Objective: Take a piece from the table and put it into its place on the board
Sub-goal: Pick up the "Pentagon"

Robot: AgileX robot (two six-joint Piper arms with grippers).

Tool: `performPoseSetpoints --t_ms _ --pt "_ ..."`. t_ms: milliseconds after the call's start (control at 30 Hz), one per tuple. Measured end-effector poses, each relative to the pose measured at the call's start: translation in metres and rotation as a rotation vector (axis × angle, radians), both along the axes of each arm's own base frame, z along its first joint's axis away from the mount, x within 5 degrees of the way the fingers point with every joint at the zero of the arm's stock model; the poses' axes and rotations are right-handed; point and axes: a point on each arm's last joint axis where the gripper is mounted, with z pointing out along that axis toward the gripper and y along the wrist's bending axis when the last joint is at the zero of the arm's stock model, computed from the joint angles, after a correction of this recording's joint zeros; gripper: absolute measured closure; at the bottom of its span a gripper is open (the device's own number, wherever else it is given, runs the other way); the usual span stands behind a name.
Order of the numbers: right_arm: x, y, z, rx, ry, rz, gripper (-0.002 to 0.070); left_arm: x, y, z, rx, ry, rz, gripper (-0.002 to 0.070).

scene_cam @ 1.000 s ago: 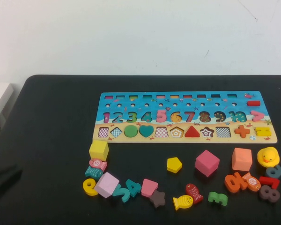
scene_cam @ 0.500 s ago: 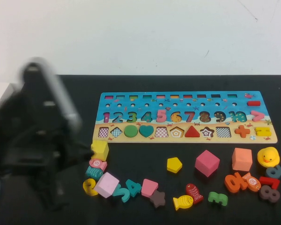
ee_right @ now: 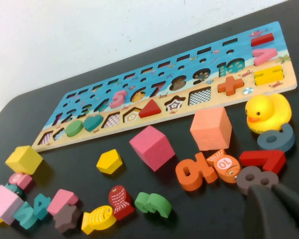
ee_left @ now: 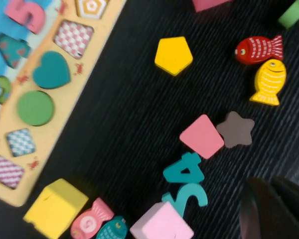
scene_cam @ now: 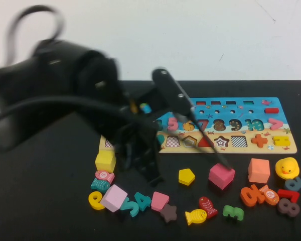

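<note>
Piece [scene_cam: 186, 176] lies free between pink cube [scene_cam: 221, 175], left tool [scene_cam: 153, 176] closed, empty; right tool's [ee_right: 275, 211] state unclear.

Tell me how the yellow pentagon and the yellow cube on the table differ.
The yellow pentagon is flat and five-sided; the yellow cube is a tall square block. The pentagon is smaller than the cube. The pentagon lies alone on the table near the pink cube; the yellow cube sits by the board's left end. Both are plain yellow and ungripped.

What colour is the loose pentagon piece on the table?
Yellow. The pentagon piece lies flat on the black table, clearest in the left wrist view.
</note>
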Motion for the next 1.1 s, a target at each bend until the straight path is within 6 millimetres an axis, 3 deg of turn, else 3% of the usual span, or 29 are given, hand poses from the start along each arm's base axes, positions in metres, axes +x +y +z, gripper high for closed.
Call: performPoseSetpoints --t_ms 67,133,300,400,800,1100 --pt "0.000 0.000 0.000 0.002 0.000 0.000 0.0657 0.012 -0.010 -0.008 0.029 0.045 0.006 0.0643" --pt "0.000 0.000 0.000 0.002 0.000 0.000 0.0658 0.025 -0.020 -0.020 0.061 0.088 0.005 0.0568" --pt "0.000 0.000 0.000 0.000 -0.001 0.001 0.0657 0.051 -0.042 -0.054 0.105 0.188 0.016 0.0218" --pt "0.000 0.000 0.000 -0.001 -0.002 0.002 0.0658 0.065 -0.053 -0.074 0.106 0.224 0.064 0.0119" --pt "0.000 0.000 0.000 -0.021 -0.008 0.008 0.0658 0.110 -0.086 -0.135 0.085 0.238 0.167 0.0136" --pt "0.000 0.000 0.000 -0.020 -0.008 0.008 0.0658 0.115 -0.093 -0.147 0.083 0.244 0.176 0.0140"
